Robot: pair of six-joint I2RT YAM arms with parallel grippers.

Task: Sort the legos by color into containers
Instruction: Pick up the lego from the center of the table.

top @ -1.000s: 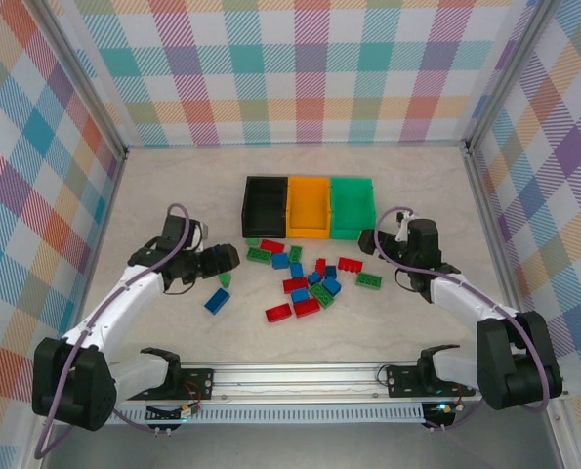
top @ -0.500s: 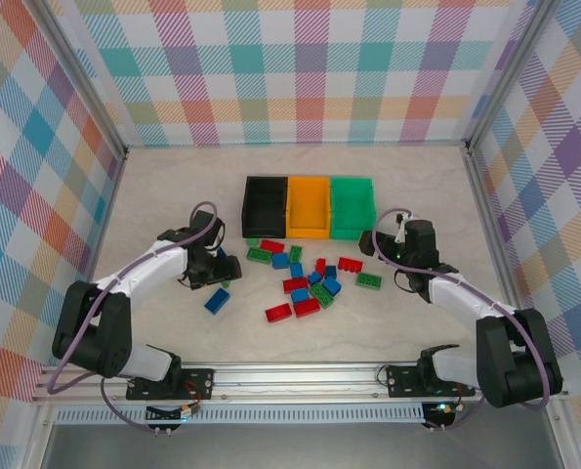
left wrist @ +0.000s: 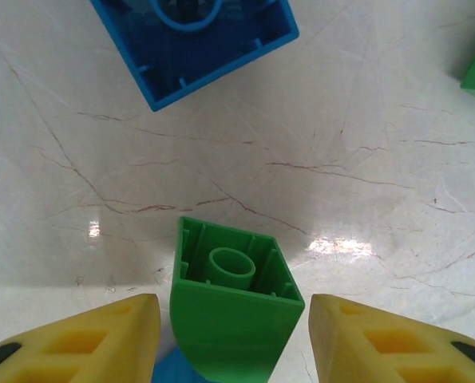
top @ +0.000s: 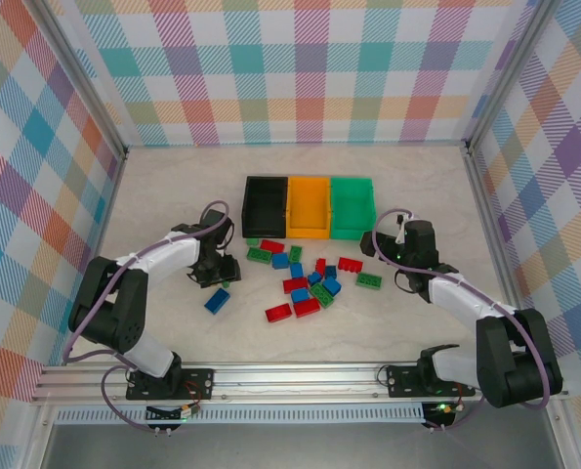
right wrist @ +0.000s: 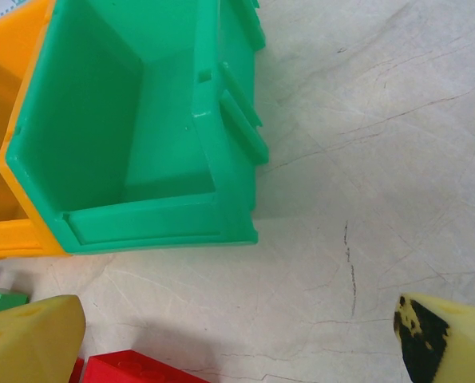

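Swung inward, left jaws flank a green lego [left wrist: 233, 319], unclenched, with a blue lego [left wrist: 193, 40] beyond; right jaws gape.

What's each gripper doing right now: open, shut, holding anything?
Left gripper: open, straddling a green lego, not yet clamped on it.
Right gripper: open, holding nothing, beside the green bin.

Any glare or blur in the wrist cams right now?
Left wrist: two bright glare patches on the table, either side of the green brick; the brick itself is sharp. Right wrist: no hot spots, green bin sharp.
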